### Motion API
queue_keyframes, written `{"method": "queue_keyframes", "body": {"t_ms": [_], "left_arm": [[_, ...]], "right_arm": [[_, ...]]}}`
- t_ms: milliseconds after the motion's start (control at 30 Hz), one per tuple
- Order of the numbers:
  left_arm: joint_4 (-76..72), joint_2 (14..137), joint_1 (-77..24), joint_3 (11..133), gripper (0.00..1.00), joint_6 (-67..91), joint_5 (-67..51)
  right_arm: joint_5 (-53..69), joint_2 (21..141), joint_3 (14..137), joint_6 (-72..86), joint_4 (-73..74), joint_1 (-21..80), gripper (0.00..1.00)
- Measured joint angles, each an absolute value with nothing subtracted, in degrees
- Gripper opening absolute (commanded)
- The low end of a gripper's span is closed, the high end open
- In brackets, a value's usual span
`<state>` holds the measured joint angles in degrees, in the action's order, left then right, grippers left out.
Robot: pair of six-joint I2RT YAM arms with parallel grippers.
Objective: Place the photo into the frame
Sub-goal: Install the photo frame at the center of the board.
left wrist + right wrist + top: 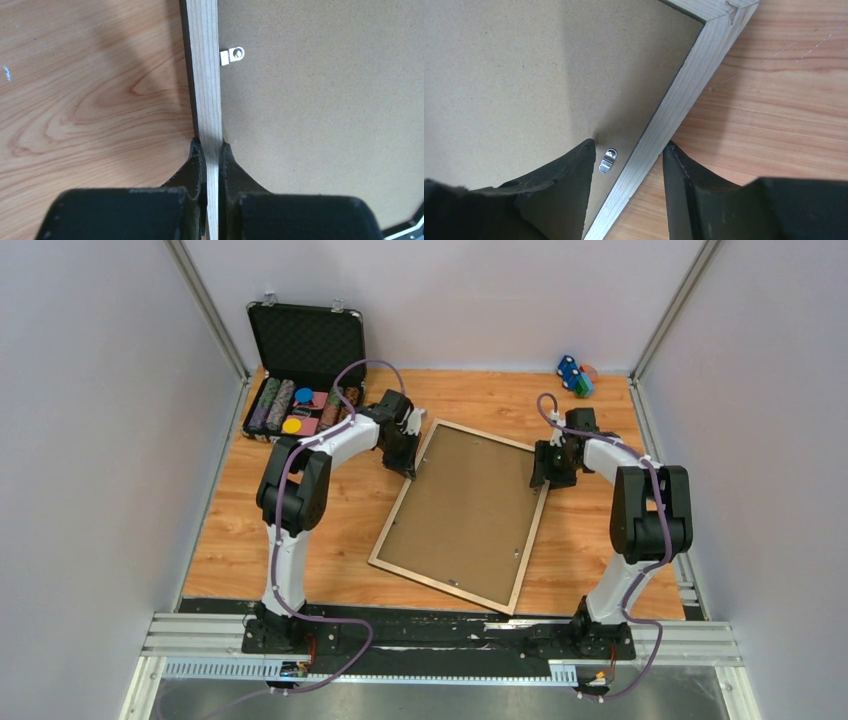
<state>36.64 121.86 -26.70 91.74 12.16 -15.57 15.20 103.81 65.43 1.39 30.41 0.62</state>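
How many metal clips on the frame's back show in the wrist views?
2. One clip sits beside the frame's rail ahead of the left gripper; the other lies between the open fingers of the right gripper. More may be hidden outside these views.

Top camera overlooks the whole table [230, 540]; both wrist cameras peer closely down at the frame [207, 75].

Frame [207, 75]: pale bare wood, fine straight grain, looking matt and unvarnished.
Backing board [325, 110]: brown fibreboard, showing a dull, faintly speckled face.
Turn clip [608, 161]: bright metal, catching the light.
Table [90, 100]: wood-grain top, appearing smooth with a low sheen.
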Motion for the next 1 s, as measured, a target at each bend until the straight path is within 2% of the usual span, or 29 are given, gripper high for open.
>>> {"method": "queue_keyframes", "body": {"t_ms": [533, 1000], "left_arm": [[36.6, 121.9, -26.7, 91.7, 0.0, 12.3, -15.6], [36.6, 121.9, -26.5, 91.7, 0.0, 12.3, -16.1]], "right_arm": [[13.7, 103.6, 65.4, -3.6, 31.2, 1.7, 0.49], [14.7, 103.4, 66.0, -13.0, 33.3, 1.7, 0.39]]}}
